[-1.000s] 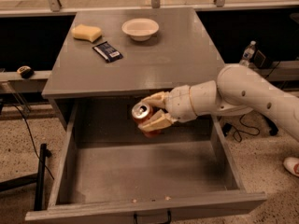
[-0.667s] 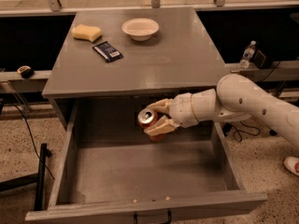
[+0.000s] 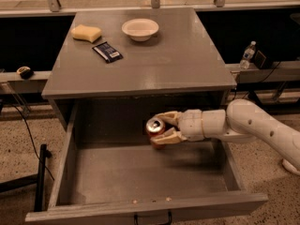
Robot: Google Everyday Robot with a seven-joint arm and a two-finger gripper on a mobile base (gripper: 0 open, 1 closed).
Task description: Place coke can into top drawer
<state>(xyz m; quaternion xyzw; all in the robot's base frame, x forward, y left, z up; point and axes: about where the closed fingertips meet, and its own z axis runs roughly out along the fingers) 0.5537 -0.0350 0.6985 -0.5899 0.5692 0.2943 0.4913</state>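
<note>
- You see the coke can (image 3: 156, 128) as shiny metal, red with a silvery top.
- Your gripper (image 3: 165, 127), letting go of it at the back of the top drawer (image 3: 140, 172), looks smooth, matt cream plastic.
- The top drawer looks like matt grey painted wood.
- The snack packet (image 3: 107, 51) looks glossy.

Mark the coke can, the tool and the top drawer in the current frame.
coke can (image 3: 154, 125): camera view, on its silver top.
tool (image 3: 161, 128): camera view, midway between its fingertips, opening around the can over the drawer's rear.
top drawer (image 3: 131, 175): camera view, on its bare grey floor.
</note>
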